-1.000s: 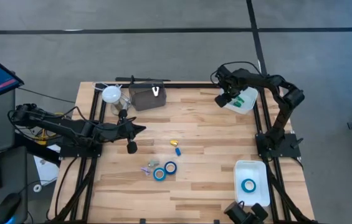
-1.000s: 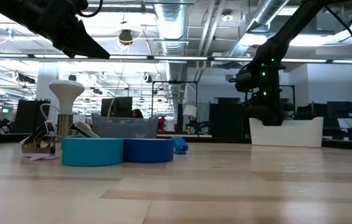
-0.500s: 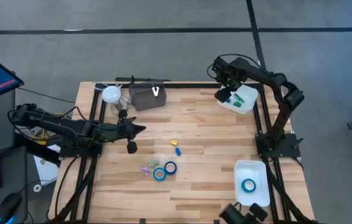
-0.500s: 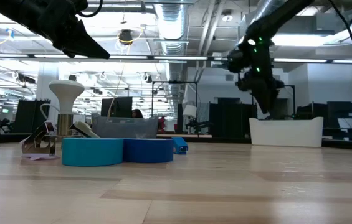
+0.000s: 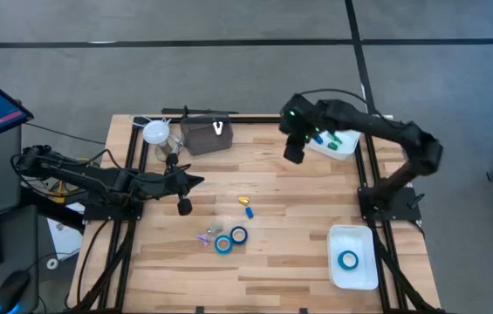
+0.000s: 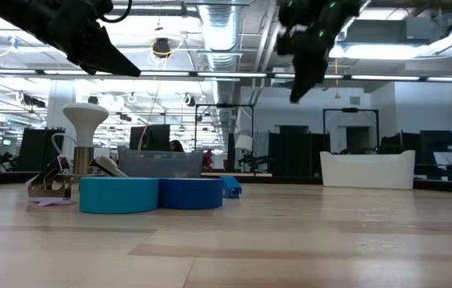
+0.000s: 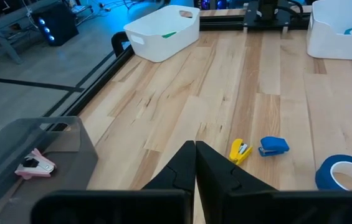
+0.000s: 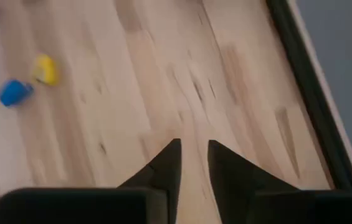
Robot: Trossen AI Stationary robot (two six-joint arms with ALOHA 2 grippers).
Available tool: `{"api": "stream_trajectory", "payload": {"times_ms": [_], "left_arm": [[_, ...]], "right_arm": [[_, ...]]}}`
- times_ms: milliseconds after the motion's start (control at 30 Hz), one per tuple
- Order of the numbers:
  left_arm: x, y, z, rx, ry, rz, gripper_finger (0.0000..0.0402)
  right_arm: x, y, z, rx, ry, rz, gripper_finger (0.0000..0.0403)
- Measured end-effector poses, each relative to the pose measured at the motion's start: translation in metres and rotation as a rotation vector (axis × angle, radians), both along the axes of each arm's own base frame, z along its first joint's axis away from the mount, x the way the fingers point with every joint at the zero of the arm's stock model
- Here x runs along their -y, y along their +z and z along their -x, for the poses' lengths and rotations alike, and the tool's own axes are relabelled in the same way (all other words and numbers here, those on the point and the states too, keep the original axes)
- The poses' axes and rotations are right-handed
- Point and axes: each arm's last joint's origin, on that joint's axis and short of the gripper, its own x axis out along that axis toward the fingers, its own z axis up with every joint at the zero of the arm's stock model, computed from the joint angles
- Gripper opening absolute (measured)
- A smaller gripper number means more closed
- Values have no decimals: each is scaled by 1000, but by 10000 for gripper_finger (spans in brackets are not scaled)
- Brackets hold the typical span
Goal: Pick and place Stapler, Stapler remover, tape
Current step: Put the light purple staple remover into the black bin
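Left gripper (image 5: 195, 180), jaws together and empty, waits near the table's left edge; two blue tape rolls (image 5: 231, 238) sit touching near the front edge at mid-table, small yellow stapler (image 5: 244, 201) and blue stapler (image 5: 249, 211) just behind them; right gripper (image 5: 294, 153), jaws slightly apart and empty, hangs over the back right area beside the back-corner white bin (image 5: 340, 144). Judgement: descend squarely over one item, keeping its neighbours outside the jaws. Purple bits beside the rolls are unidentifiable.
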Motion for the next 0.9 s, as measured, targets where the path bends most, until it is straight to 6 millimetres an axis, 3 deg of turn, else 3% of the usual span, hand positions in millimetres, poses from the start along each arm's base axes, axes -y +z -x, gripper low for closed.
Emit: {"api": "stream_trajectory", "payload": {"times_ms": [233, 433, 667, 900], "left_arm": [[1, 0, 0, -3, -15, 5, 3], [10, -1, 1, -28, -119, -7, 3], [22, -1, 4, -25, -188, 2, 3], [34, -5, 8, -62, -307, 63, 3]], "right_arm": [[-54, 5, 23, 269, 46, 48, 33], [-92, -17, 41, 374, 87, 48, 3], [-125, -58, 50, 382, 9, 174, 1], [-147, -68, 49, 463, -29, 281, 1]]}}
